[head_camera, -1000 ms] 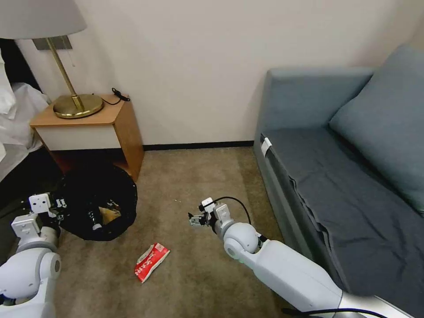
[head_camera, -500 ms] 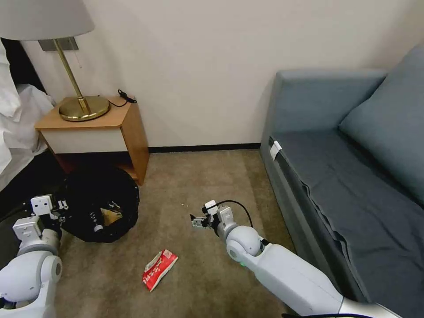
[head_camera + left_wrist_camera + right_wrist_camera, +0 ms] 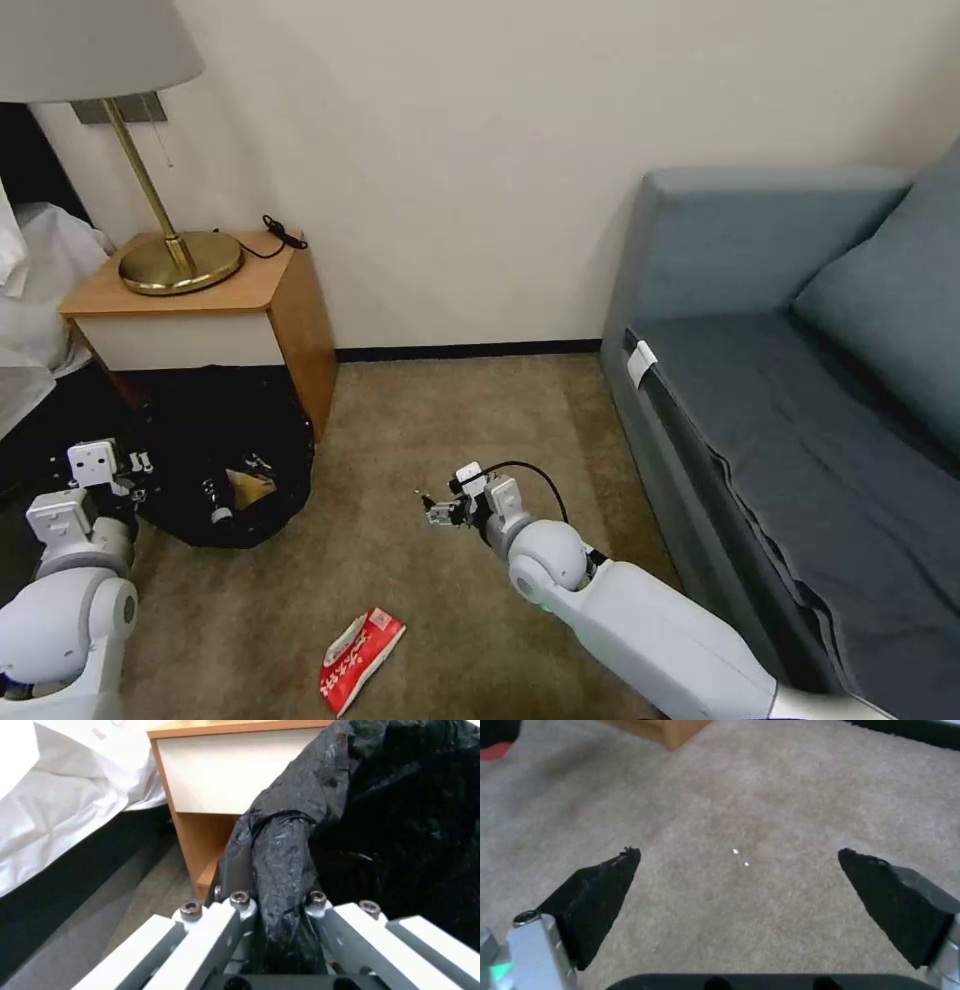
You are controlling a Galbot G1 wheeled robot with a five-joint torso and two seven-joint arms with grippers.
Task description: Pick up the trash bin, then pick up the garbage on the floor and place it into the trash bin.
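- The trash bin (image 3: 225,470), lined with crinkly black plastic, hangs from the left gripper above the carpet (image 3: 440,420) in front of the wooden nightstand (image 3: 210,300); tan paper and a small bottle lie inside it.
- The left gripper (image 3: 277,907) is clamped on a bunched fold of the bin's black liner at the rim, on the side away from the sofa (image 3: 800,420).
- The garbage (image 3: 360,645) on the floor is a flat red-and-white packet with white lettering too small to read, lying well clear of the nightstand.
- The right gripper (image 3: 737,870) hangs over bare carpet between the nightstand and the sofa, jaws spread wide, holding nothing.
- A brass lamp (image 3: 165,245) stands on the nightstand.
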